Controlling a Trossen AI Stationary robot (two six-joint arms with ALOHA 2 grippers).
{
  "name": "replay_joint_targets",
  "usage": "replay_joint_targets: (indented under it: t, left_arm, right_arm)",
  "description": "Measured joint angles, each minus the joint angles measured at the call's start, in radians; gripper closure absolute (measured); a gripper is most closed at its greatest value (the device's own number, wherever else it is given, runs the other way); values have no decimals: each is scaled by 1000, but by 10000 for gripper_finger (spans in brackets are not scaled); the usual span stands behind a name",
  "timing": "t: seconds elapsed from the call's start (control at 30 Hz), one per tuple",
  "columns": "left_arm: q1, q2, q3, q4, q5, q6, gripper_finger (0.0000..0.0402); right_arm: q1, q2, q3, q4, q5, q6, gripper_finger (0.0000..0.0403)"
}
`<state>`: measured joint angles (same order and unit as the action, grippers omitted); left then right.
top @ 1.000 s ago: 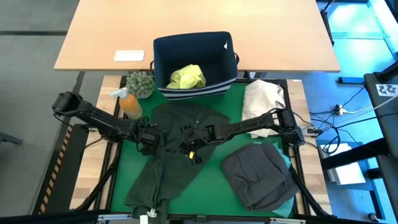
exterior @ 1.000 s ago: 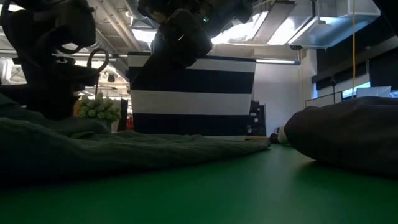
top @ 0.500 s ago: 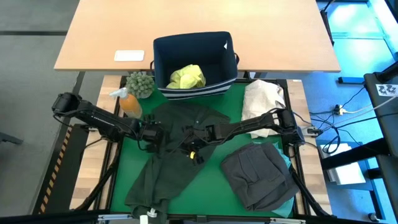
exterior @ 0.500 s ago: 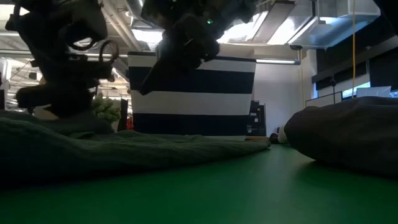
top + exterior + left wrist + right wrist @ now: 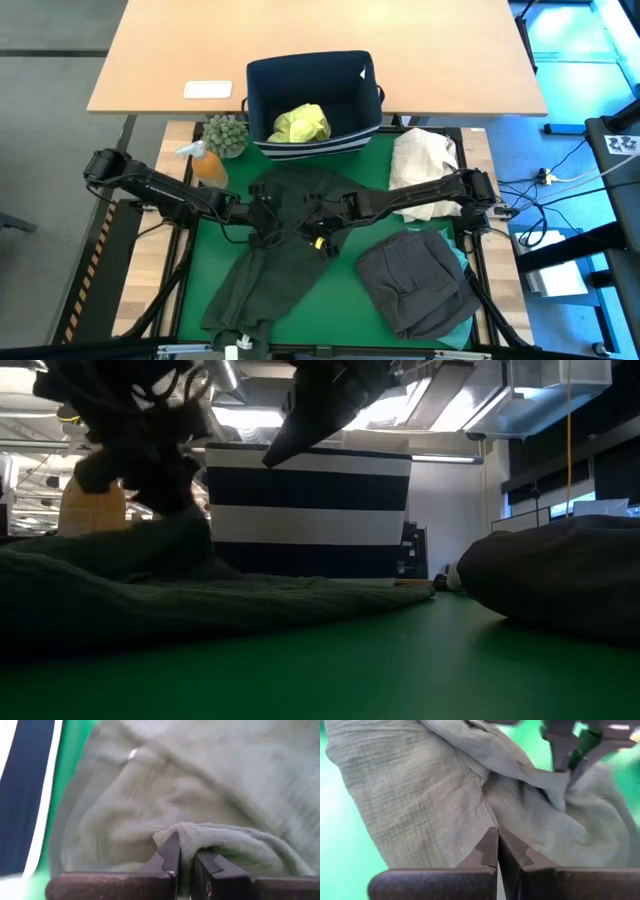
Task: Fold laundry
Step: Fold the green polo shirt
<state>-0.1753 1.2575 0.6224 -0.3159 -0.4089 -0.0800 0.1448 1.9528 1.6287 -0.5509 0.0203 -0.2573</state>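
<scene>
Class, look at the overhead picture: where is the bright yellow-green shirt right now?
In the high view, the yellow-green shirt lies bunched inside the navy bin at the far middle edge of the green mat, beyond both arms.

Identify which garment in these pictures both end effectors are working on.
The dark olive-black garment spread mid-mat: the left end effector pinches a fold of it. The grey garment and yellow-green shirt lie untouched.

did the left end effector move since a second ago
Yes. In the high view the left end effector has shifted toward the right arm, farther from the orange bottle, and is now shut on the dark olive garment.
</scene>
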Motion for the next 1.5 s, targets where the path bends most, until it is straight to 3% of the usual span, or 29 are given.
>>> replay_joint_targets:
  t: [0.23,0.4,0.63,0.93,1.17,1.5]
  left_arm:
    - [0,12,13,94,37,65,367]
    - [3,81,12,85,65,65,330]
    - [25,205,36,86,95,60,251]
    - [49,317,214,2,80,167,180]
    - [64,327,289,-141,43,164,167]
    - [54,327,295,-238,33,126,166]
  right_arm:
    - [0,-33,-13,-24,32,34,398]
    - [0,-82,-88,-15,65,50,398]
    - [-3,-204,-291,175,77,91,398]
    - [-31,-280,-487,377,90,127,398]
    - [-28,-281,-488,384,94,129,398]
    - [-27,-281,-488,410,95,110,398]
